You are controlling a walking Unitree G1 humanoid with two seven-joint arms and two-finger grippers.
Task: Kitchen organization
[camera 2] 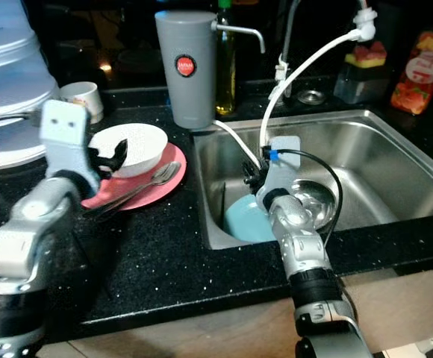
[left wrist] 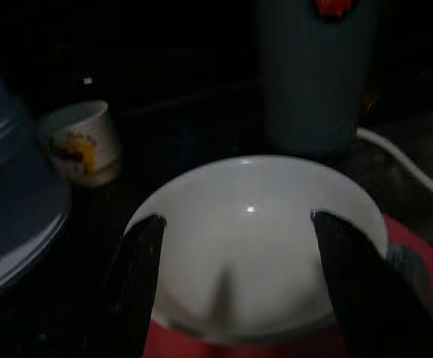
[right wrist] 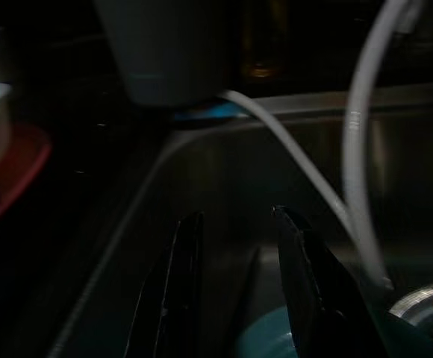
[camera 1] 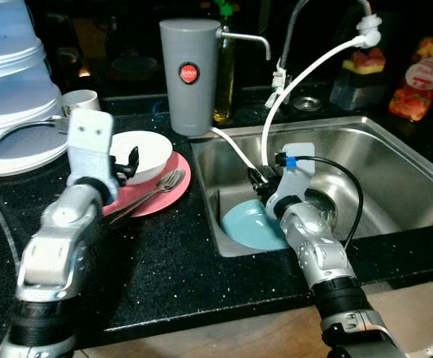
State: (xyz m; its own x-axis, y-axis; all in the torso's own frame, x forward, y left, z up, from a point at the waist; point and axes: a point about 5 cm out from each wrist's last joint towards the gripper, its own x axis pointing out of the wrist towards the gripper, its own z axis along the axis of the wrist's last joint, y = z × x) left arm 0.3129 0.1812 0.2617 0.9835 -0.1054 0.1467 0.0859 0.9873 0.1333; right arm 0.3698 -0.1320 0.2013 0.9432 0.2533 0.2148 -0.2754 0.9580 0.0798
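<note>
White bowl sits on pink plate on black counter, left of sink; fork lies across plate beside bowl, so dishes look stacked for washing. Left gripper just near side of bowl, fingers spread wide, straddling rim, nothing clamped; likely lining up grasp. Right gripper hangs inside sink just above teal bowl, fingers slightly apart, empty. Grey canister stands far side, by sink's far-left corner.

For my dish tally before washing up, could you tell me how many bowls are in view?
2. A white bowl sits on the pink plate on the counter, by the left gripper. A light blue bowl lies in the sink, under the right gripper. Others may be hidden.
</note>
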